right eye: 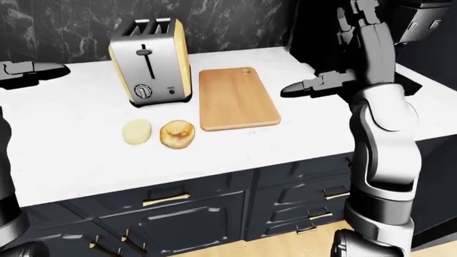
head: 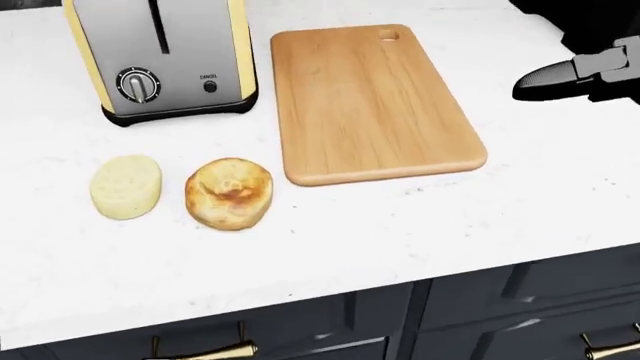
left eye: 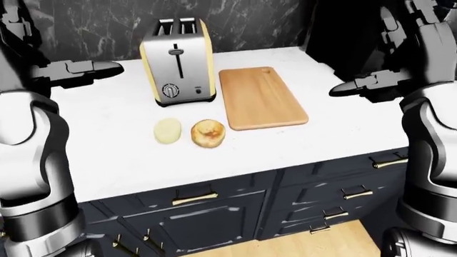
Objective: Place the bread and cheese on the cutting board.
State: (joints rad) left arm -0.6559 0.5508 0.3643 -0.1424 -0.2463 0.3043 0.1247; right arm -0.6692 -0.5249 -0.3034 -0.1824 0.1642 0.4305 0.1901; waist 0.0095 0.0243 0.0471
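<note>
A round browned bread roll (head: 229,193) lies on the white counter, with a pale yellow cheese round (head: 125,187) just to its left. To their right a bare wooden cutting board (head: 368,101) lies flat. My right hand (head: 572,75) hovers open above the counter, to the right of the board, holding nothing. My left hand (left eye: 89,69) is held out open, high at the left of the left-eye view, well away from the food.
A silver and yellow toaster (head: 160,56) stands above the cheese and bread, next to the board's left edge. Dark cabinets with brass handles (left eye: 194,197) run under the counter (head: 330,247). A dark marble wall (left eye: 236,21) rises behind it.
</note>
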